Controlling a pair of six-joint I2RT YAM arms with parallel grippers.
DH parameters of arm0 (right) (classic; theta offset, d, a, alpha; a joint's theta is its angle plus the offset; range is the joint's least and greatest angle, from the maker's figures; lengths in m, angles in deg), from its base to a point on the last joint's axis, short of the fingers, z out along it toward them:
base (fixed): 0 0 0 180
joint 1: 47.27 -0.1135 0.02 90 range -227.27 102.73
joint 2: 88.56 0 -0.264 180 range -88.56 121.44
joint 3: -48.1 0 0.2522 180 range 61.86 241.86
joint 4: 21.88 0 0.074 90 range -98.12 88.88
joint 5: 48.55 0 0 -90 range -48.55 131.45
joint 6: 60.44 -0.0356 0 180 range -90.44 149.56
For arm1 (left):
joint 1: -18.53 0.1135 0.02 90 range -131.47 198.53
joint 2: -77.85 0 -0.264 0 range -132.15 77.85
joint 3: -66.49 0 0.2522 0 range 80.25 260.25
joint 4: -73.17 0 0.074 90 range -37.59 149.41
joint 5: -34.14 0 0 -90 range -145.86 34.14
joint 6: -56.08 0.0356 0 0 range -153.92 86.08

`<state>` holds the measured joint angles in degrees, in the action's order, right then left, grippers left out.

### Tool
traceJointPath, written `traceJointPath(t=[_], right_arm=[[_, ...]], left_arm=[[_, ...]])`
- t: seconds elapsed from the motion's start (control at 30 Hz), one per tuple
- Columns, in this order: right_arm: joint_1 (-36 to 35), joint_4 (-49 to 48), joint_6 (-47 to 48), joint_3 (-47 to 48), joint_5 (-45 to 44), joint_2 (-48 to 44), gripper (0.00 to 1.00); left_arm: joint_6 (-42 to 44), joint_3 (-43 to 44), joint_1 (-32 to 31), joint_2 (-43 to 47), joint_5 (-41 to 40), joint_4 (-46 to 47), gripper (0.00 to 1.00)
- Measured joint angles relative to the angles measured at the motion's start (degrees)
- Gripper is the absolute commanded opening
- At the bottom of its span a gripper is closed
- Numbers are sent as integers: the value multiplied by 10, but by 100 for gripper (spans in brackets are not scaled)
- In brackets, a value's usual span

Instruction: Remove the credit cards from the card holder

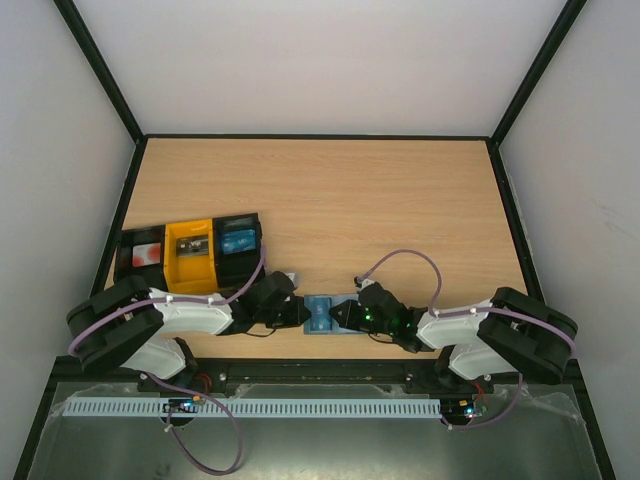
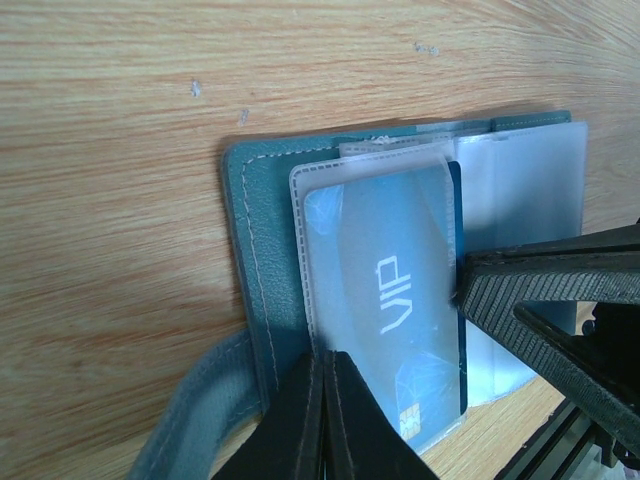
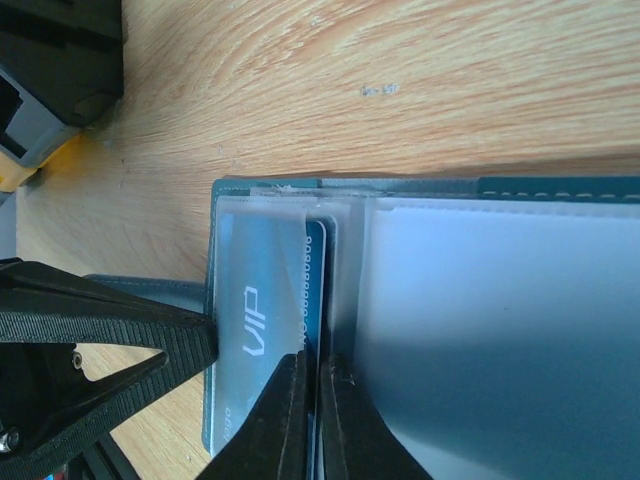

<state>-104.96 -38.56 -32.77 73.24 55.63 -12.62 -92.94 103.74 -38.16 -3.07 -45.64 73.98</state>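
The teal card holder (image 1: pixel 322 316) lies open on the table (image 1: pixel 330 190) between both arms, a blue VIP card (image 2: pixel 385 300) inside its clear sleeve (image 2: pixel 325 190). The left gripper (image 2: pixel 322 368) is pressed together on the holder's edge. The right gripper (image 3: pixel 312 365) pinches what appears to be the card. A weak left hold could let the sleeve or holder drag along. Nearby trays (image 1: pixel 190 252) hold red and blue items.

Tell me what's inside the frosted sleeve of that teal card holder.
A pale blue VIP card with a chip sits in the card holder's frosted sleeve, its darker blue edge sticking out. The left gripper covers one corner; other sleeves' contents are unclear.
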Motion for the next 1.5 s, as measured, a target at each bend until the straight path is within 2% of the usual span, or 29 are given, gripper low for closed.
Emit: traceJointPath(t=[0.1,0.5,0.63,0.77,0.87,1.03,1.27,1.4,1.5], right_arm=[[1,-4,-1,-1,1,4,2],[3,-21,2,-3,13,12,13],[3,-24,5,-3,16,13,2],[5,-17,10,-3,14,14,2],[5,-11,16,-3,12,7,2],[4,7,19,-3,6,-18,2],[3,5,19,-7,5,-30,2],[3,2,16,-11,4,-38,2],[3,1,15,-12,4,-38,10]], left_arm=[[-1,-1,0,0,0,2,3],[-5,-1,-3,-4,-2,10,3],[-6,-1,-3,-5,-2,12,3],[-6,-1,-4,-5,-3,12,3],[-5,-1,-4,-5,-3,12,11],[-10,-2,-9,-1,-9,14,13],[-12,-2,-13,6,-13,9,21],[-16,-4,-16,12,-17,5,8],[-18,-11,-16,17,-19,1,3]])
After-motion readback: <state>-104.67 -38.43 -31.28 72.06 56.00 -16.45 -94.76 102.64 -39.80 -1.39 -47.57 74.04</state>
